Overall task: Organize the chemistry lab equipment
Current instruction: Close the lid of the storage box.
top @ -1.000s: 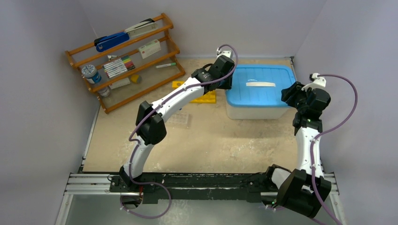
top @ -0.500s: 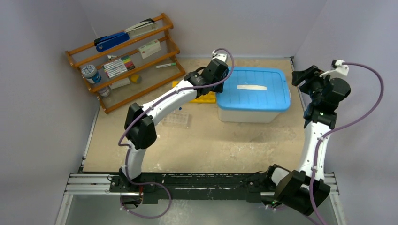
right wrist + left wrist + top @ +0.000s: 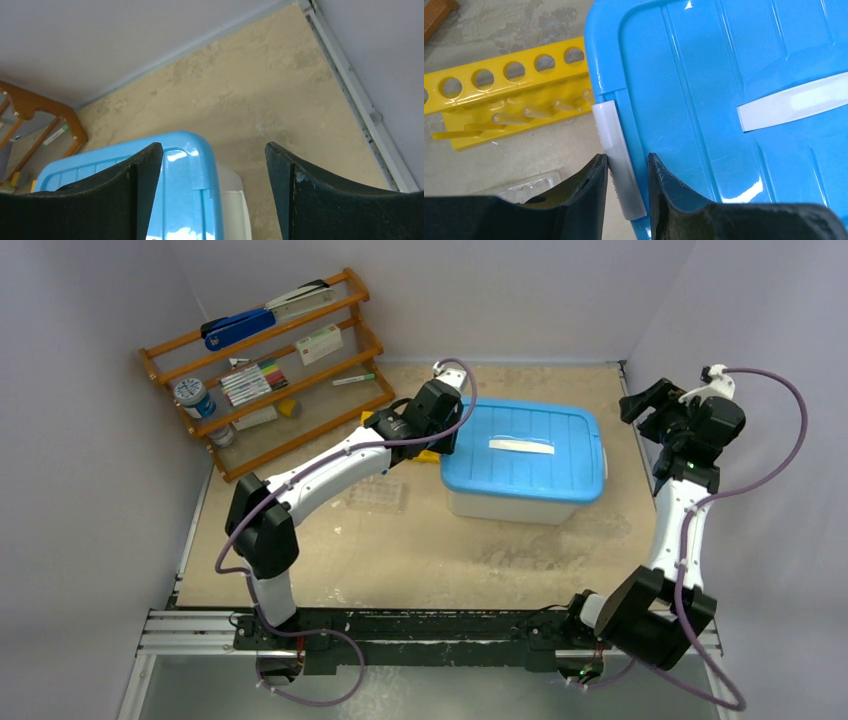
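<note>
A clear storage box with a blue lid (image 3: 525,450) stands mid-table, skewed. My left gripper (image 3: 445,435) is at its left end. In the left wrist view the left gripper (image 3: 626,162) is shut on the box's white latch (image 3: 616,150) and lid rim. The yellow rack (image 3: 499,100) lies just beyond, with a row of pegs on it. A clear tube tray (image 3: 378,495) sits left of the box. My right gripper (image 3: 640,400) hangs open, off the box's right end and apart from it; between its jaws (image 3: 214,150) only the lid corner (image 3: 185,190) and table show.
A wooden shelf (image 3: 270,370) with a blue stapler (image 3: 238,328), markers and boxes leans at the back left. Grey walls close in the table on three sides. A metal rail (image 3: 350,95) runs along the right edge.
The box has slid left and toward the front, pulled by my left gripper. My right gripper opened wide and drew back to the right, away from the box.
</note>
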